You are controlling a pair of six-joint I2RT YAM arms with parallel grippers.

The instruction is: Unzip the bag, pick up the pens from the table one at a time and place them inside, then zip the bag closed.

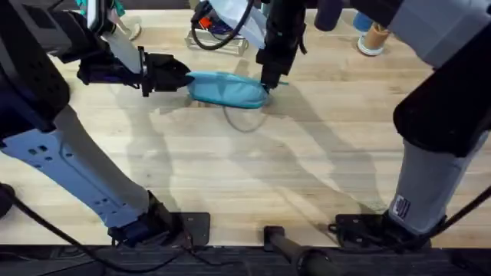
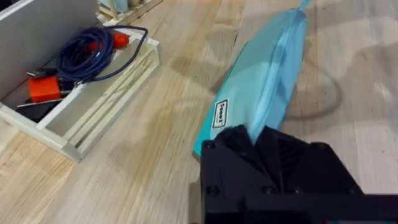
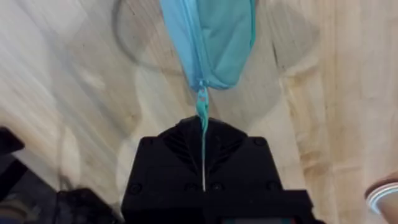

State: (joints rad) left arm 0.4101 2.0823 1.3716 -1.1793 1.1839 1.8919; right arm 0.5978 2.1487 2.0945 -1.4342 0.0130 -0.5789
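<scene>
Left gripper (image 1: 184, 77) pinches bag (image 1: 226, 89) at 9 o'clock as anchor; right gripper (image 3: 203, 163) clamps pull tab (image 3: 202, 104) at 3 o'clock for zipping.

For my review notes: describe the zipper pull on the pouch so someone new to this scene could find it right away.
Start at the light wooden table and find the turquoise bag lying between the two grippers. At its end under the right gripper, a thin turquoise pull tab runs from the zipper's end into the shut black fingers. The bag's opposite end is held by the left gripper and carries a small white label instead.
</scene>
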